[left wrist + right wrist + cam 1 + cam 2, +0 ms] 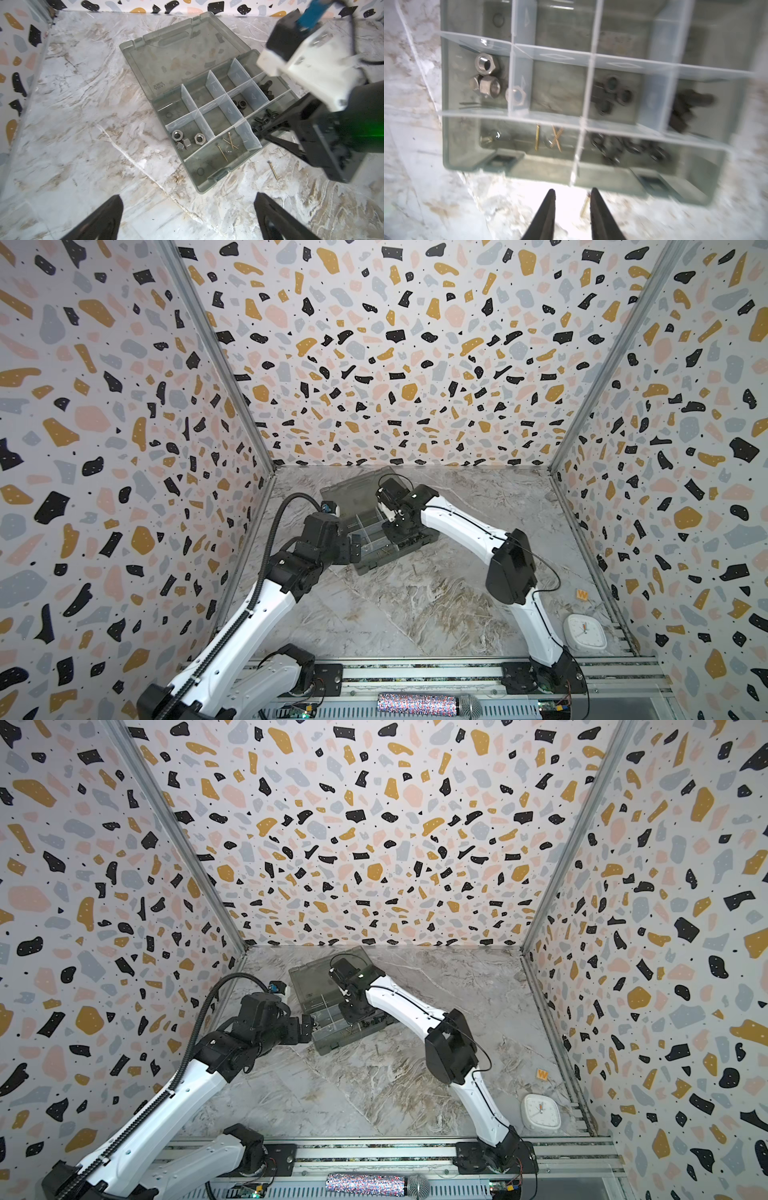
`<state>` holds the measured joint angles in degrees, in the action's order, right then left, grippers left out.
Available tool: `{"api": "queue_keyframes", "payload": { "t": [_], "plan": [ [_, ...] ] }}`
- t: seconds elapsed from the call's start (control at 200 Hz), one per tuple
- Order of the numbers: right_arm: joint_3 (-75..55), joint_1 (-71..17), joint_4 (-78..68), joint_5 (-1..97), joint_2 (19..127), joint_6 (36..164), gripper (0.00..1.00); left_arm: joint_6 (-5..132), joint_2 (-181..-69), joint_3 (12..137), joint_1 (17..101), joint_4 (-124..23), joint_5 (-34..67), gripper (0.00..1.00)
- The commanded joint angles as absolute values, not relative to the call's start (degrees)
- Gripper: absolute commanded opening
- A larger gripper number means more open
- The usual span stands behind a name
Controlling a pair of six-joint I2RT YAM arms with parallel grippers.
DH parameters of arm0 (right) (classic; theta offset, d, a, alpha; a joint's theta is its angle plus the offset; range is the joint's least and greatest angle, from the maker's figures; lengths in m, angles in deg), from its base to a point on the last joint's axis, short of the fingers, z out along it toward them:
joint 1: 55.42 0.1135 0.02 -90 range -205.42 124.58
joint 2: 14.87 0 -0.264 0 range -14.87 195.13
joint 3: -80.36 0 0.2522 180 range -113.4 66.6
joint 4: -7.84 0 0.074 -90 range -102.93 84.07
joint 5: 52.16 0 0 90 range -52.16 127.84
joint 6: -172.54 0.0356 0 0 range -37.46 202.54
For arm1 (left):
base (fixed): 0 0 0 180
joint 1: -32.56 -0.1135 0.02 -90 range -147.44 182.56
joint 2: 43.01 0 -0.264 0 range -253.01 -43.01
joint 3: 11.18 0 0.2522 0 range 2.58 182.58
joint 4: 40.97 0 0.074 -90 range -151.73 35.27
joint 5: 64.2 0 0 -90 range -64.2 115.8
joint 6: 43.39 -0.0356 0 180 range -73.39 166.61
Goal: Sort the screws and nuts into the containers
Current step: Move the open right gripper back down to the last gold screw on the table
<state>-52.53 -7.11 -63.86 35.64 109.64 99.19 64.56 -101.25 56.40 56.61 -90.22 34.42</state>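
Note:
The smoky-grey organizer box [376, 562] [332, 1044] lies with its lid open, and pale walls divide it into containers. Silver nuts [182, 138] [485, 76], black nuts [240, 104] [612, 93], black screws [267, 87] [685, 108], thin brass screws [226, 145] [548, 138] and more black pieces [262, 120] lie in separate compartments. One brass screw [273, 171] [585, 207] lies on the table beside the box. My right gripper [572, 190] [399, 531] hovers at the box's near edge, jaws partly open and empty, with that screw beside one finger. My left gripper [188, 198] [353, 549] stands wide open off the box's corner.
A white clock [584, 632] and a small orange tag [582, 594] sit at the table's right edge. Patterned walls enclose the marble table [415, 614] on three sides. A microphone [469, 705] lies on the front rail.

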Motion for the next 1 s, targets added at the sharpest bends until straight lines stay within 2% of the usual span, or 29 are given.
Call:
{"api": "queue_keyframes", "payload": {
  "t": [0.0, 0.18, 0.39, 0.756, 0.996],
  "plan": [
    [-42.7, -7.7, -62.3, 33.1, 101.0, 101.1, 0.29, 61.9, -105.2, 59.6, 56.4, -86.6, 29.5, 1.00],
    [-27.7, -7.4, -56.1, 36.0, 94.1, 104.8, 0.28, 62.0, -109.1, 62.2, 57.3, -84.3, 27.0, 1.00],
    [-19.4, -7.1, -51.1, 37.8, 92.2, 105.7, 0.27, 62.6, -111.9, 64.1, 60.9, -84.3, 26.8, 1.00],
    [-15.5, -7.6, -44.9, 40.9, 95.1, 105.1, 0.26, 64.8, -107.8, 62.0, 63.8, -86.2, 25.4, 1.00],
    [-16.9, -9.4, -43.8, 43.1, 98.9, 104.3, 0.26, 63.0, -103.4, 59.1, 63.8, -90.4, 19.8, 0.98]
  ]
}}
